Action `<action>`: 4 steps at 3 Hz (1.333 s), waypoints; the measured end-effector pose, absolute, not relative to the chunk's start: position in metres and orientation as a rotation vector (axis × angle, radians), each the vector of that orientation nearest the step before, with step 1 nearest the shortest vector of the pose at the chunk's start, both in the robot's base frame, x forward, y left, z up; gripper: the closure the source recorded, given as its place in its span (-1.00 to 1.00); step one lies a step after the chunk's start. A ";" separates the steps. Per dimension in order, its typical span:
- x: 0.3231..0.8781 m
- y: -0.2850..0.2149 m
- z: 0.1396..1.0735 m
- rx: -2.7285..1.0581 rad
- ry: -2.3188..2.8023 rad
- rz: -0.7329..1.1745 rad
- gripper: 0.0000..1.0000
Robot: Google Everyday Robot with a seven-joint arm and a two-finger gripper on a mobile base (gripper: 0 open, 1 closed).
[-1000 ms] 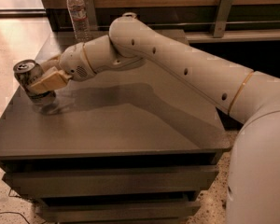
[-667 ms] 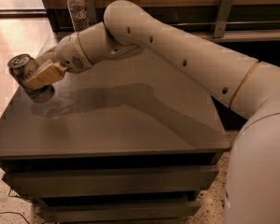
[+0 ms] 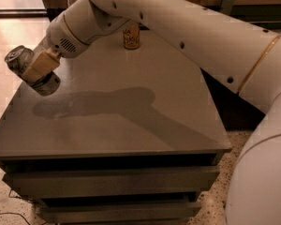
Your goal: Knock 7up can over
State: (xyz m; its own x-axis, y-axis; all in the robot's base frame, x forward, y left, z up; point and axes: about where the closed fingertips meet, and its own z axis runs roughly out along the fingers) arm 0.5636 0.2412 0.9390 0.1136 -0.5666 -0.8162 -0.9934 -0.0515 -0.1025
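Silvery 7up can (image 3: 48,83) is tilting in my gripper (image 3: 38,67), whose tan fingers are clamping across its middle at the left edge of the table (image 3: 131,125); its long axis is leaning up-left, away from my arm, base nearest the tabletop

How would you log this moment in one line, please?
gripper: left table edge, shut on 7up can | 7up can: tilted, not flat | orange can: upright, far edge
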 end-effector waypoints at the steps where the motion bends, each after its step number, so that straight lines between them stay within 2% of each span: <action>1: 0.568 0.230 0.943 -1.731 1.640 0.623 1.00; 4: 0.580 0.198 0.913 -1.824 1.959 0.149 1.00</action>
State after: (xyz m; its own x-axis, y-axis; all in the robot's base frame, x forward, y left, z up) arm 0.5798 0.1978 0.9134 -0.0185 -0.9177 -0.3968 -0.9672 0.1170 -0.2254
